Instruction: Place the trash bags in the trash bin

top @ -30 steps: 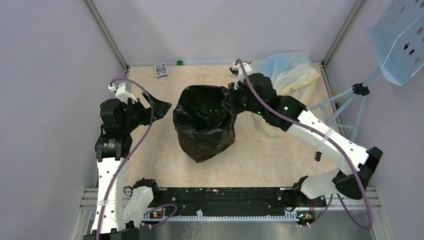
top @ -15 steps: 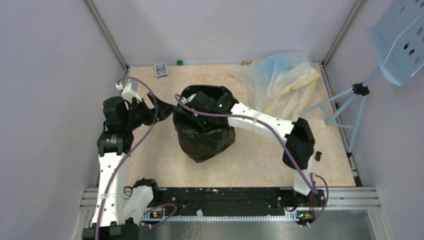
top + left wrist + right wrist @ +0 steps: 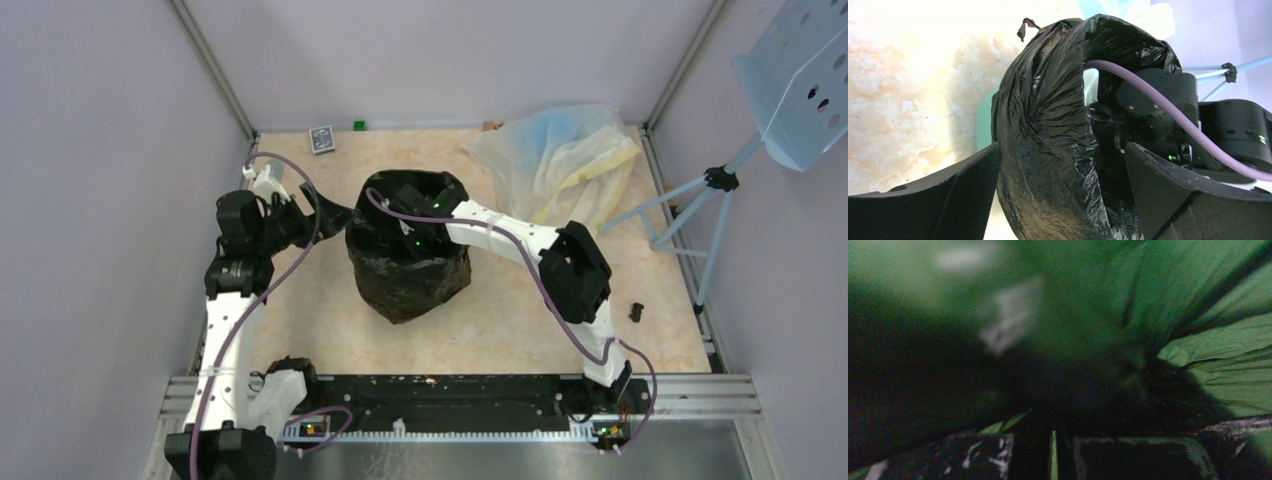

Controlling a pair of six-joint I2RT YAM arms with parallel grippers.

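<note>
- The step in hand looked like seating the liner: the trash bag [image 3: 405,270] was already draped over the trash bin [image 3: 983,117], which stood mid-bench [image 3: 500,320], and the right arm reached down through the bag's mouth.
- The right claw [image 3: 1053,450] was clenched, deep inside the bag; its own view was dark and blurred, showing only green-tinted creased film, so whether it pinched any plastic could not be told.
- The left claw [image 3: 328,214] was released, jaws spread wide just beside the bin's left rim, with the folded bag edge between them in the wrist view.
- Next would likely call for pressing the film down to the bin's floor while the left claw pinned or tucked the rim.
- The bag was glossy, black and heavily crinkled, covering nearly all the bin; only a mint-green sliver showed.
</note>
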